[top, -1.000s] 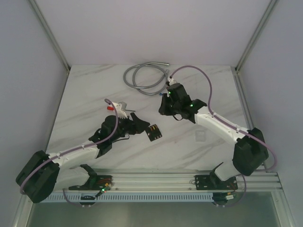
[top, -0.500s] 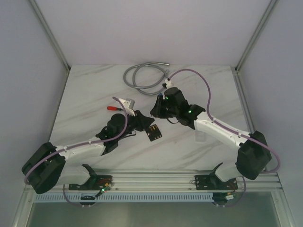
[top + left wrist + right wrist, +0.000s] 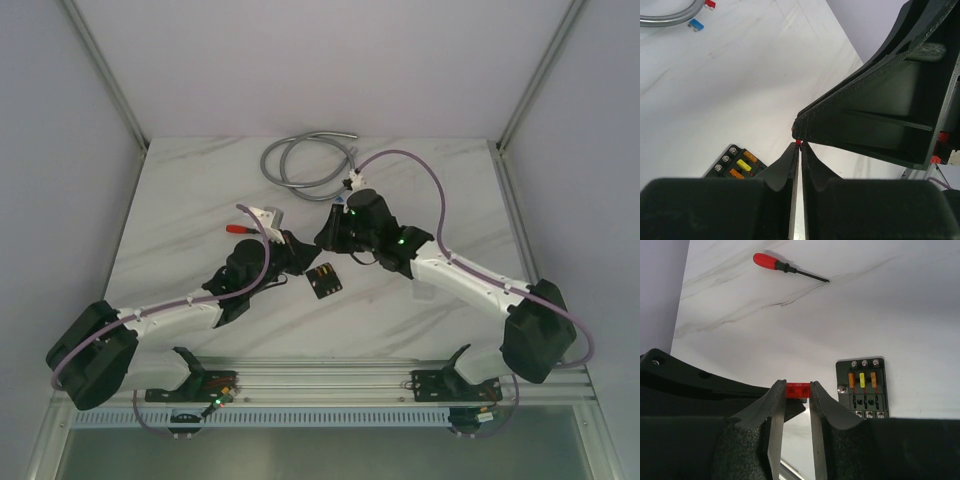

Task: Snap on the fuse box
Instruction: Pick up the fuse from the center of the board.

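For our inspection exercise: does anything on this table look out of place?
Yes. The fuse box is part-filled: three fuses in one row, other slots empty. A loose blue fuse lies stray by the grey cable; the right gripper pinches a red fuse.

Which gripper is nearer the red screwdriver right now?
Left. The left gripper sits just right of the red screwdriver; the right gripper, holding a red fuse, is farther right, tip to tip with it.

White marble-look table (image 3: 200, 180) w/ plain lilac walls (image 3: 300, 60), alu corner posts (image 3: 105, 70).
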`<state>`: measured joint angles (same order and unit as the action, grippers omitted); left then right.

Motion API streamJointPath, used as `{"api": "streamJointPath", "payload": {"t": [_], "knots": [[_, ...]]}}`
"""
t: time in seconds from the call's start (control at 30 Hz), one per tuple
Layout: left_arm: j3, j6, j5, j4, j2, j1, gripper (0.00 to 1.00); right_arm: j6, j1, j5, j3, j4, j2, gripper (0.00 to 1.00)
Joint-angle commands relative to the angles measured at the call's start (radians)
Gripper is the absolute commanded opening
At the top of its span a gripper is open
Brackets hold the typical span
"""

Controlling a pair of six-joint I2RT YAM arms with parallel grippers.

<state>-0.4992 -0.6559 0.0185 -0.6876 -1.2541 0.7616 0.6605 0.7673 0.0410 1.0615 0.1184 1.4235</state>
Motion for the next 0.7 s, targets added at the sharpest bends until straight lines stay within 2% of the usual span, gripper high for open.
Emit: {"api": "streamJointPath", "payload": {"t": [0.0, 0.13, 0.3, 0.43, 0.57, 0.67], "knots": [[-0.024, 0.015, 0.012, -0.042, -0.001, 0.004, 0.12, 0.025, 0.021, 0.012, -0.033, -0.032, -0.025, 0.23], [-0.024, 0.020, 0.009, -0.034, 0.002, 0.006, 0.00, 0.020, 0.022, 0.021, -0.041, -0.042, -0.031, 0.25], [-0.027, 0.056, -0.007, 0.000, 0.016, 0.005, 0.00, -0.042, 0.020, 0.015, -0.044, -0.044, -0.071, 0.36], [-0.025, 0.126, -0.018, 0.038, 0.051, 0.005, 0.00, -0.117, 0.002, 0.072, -0.045, -0.041, -0.104, 0.46], [-0.029, 0.212, -0.056, 0.109, 0.104, -0.004, 0.00, -0.218, -0.053, 0.177, -0.059, -0.041, -0.159, 0.45], [-0.039, 0.264, -0.146, 0.147, 0.137, -0.021, 0.00, -0.330, -0.105, 0.299, -0.073, -0.045, -0.207, 0.44]]}}
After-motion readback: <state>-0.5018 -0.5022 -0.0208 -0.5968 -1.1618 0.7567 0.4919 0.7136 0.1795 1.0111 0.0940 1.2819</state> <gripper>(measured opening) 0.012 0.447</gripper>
